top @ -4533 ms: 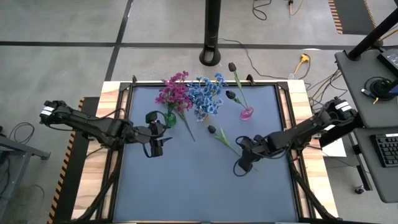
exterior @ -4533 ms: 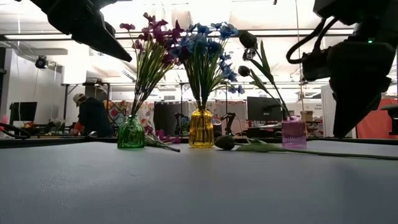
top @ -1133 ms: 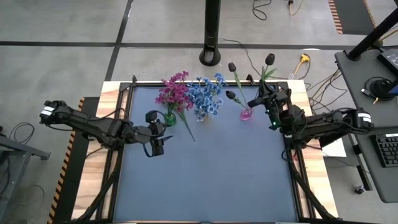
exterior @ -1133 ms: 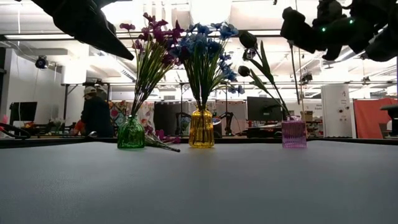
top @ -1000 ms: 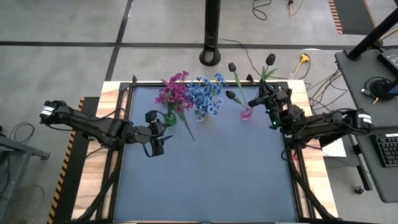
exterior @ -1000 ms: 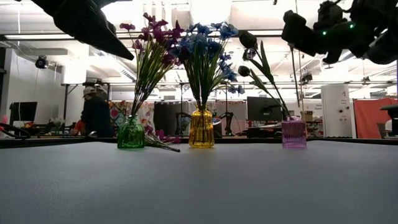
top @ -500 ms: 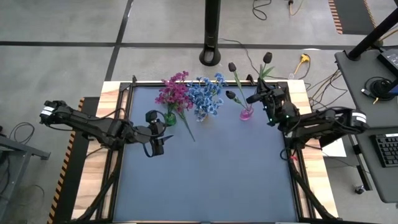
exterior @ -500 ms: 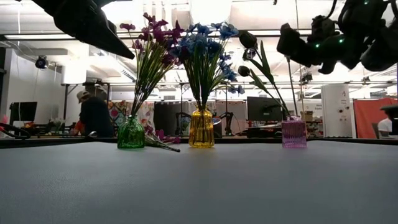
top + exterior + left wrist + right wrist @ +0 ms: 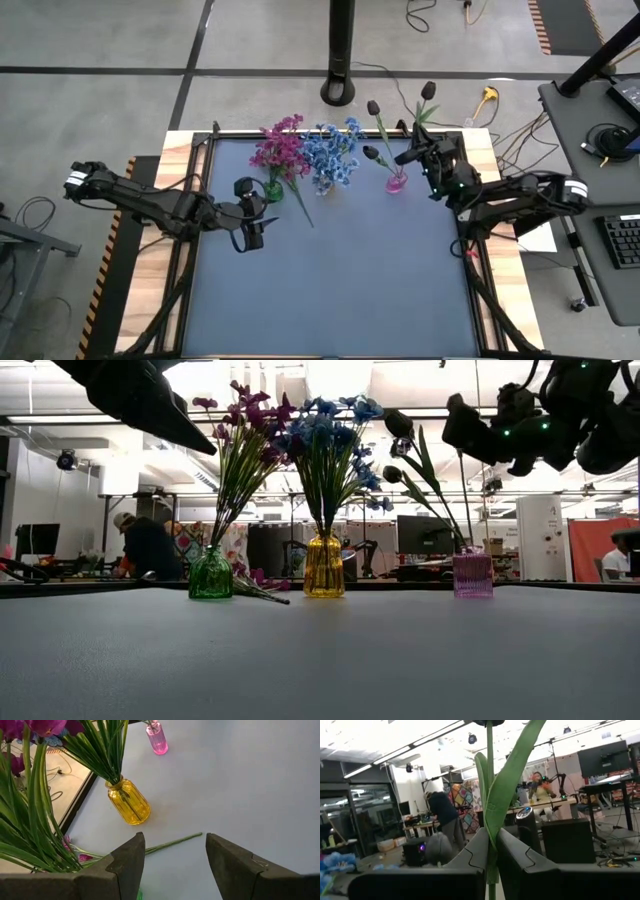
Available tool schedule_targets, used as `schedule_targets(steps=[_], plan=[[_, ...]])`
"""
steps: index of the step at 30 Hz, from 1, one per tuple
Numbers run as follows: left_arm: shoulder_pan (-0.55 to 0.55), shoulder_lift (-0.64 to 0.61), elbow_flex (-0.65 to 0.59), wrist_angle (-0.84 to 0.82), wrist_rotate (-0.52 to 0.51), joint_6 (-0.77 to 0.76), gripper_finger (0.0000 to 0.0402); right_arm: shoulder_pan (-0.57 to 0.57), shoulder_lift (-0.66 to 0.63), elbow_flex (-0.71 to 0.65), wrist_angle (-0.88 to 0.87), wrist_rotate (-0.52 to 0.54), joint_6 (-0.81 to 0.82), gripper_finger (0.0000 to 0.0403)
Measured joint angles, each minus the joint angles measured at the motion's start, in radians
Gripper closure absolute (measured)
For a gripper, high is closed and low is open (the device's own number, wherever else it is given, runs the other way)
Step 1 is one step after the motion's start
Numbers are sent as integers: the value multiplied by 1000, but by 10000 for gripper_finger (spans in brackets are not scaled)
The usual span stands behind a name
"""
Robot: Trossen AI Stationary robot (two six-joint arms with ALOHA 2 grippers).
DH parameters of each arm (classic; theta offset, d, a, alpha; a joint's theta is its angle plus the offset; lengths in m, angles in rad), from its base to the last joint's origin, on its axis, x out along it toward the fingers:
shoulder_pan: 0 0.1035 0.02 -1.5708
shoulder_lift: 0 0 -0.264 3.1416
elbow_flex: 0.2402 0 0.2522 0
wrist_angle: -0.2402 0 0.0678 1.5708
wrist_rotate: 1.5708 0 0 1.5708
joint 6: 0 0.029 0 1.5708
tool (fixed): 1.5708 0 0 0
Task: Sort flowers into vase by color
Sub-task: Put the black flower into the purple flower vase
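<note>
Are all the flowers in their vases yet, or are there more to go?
Nearly all are in. Pink flowers fill the green vase, blue ones the yellow vase, and two dark buds stand in the pink vase. The right end effector holds another dark tulip above the pink vase. One pink sprig lies on the table beside the green vase. The left end effector waits open nearby.

One camera hangs above me and looks straight down on the whole surface (image 9: 330, 270) and both my arms. Another sits at the level of the surface, looking flat across it into the room behind; it shares the green vase (image 9: 210, 575), yellow vase (image 9: 324, 567) and pink vase (image 9: 472, 575) with the overhead one. My left wrist camera looks down past my fingers, close to the yellow vase (image 9: 128, 801). My right wrist camera faces level into the room, a stem (image 9: 490, 780) right before it.
</note>
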State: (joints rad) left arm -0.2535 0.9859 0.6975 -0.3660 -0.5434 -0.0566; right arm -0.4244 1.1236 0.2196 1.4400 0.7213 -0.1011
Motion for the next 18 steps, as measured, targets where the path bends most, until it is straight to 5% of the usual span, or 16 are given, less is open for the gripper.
schedule_targets(steps=[18], plan=[[0,0,0,0,-53,14,208,1,31,-12,-39,-49,22,381]])
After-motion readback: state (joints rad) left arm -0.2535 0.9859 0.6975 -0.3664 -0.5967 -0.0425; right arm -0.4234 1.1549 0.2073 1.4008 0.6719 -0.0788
